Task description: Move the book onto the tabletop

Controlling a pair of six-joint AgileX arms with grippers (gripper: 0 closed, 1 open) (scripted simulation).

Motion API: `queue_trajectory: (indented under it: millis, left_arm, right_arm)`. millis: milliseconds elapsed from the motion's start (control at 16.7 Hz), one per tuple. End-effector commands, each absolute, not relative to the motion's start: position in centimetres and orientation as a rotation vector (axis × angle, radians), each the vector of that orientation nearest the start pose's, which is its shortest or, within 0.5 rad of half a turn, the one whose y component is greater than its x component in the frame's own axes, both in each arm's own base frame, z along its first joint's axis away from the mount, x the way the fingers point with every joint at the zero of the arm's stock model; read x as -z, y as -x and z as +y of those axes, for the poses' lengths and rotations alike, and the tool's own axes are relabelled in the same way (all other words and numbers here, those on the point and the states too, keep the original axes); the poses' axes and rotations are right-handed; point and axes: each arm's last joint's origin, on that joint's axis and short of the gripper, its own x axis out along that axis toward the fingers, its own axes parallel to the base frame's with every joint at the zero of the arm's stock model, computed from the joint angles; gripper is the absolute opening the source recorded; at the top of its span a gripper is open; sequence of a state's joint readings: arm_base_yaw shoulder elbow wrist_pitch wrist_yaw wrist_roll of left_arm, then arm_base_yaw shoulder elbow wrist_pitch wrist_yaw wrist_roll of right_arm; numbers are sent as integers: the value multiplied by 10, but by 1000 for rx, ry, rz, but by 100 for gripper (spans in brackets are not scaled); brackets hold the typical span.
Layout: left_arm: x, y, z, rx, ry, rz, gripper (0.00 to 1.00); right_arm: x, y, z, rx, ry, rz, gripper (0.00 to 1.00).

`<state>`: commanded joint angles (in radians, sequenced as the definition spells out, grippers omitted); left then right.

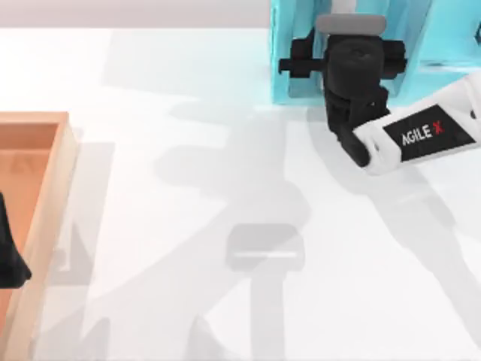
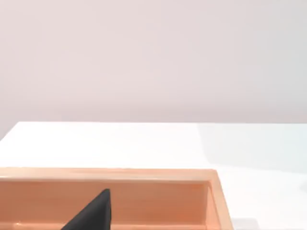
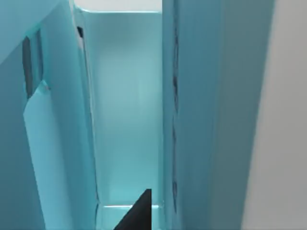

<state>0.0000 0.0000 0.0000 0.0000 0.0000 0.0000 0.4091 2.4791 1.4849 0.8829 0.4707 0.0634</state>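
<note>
Right gripper, far right inside cyan shelf, opening and grasp not determinable; book apparently upright in a compartment alongside; risk judged: book jammed against the divider or slipped short of tabletop; left gripper parked over tray.
</note>
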Motion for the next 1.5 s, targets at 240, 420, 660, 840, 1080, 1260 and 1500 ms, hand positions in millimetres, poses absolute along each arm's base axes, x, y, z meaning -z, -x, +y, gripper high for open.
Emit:
queue_trajectory:
  millis: [240,420,660,840,1080,1260,1500]
  left_arm:
    - [-160,-106,-1,0,0,0,100]
    - [-160,-106,-1,0,0,0,100]
    - [-160,-106,-1,0,0,0,100]
    - [-160,-106,-1,0,0,0,100]
    - [-160,-106,-1,0,0,0,100]
    - [-160,-106,-1,0,0,0,100]
    - [-160,-106,-1,0,0,0,100]
  right_arm:
    - [-78,-474,197,37,-7,96,70]
    - [-78,-474,197,37,-7,96,47]
    - [-78,-474,197,37,-7,96,17]
    - [-78,-474,197,37,-7,96,0]
    - [-78,-474,197,37,-7,96,0]
    - [-78,-474,197,37,-7,96,0]
    - [-89,-468,200,36,-7,96,0]
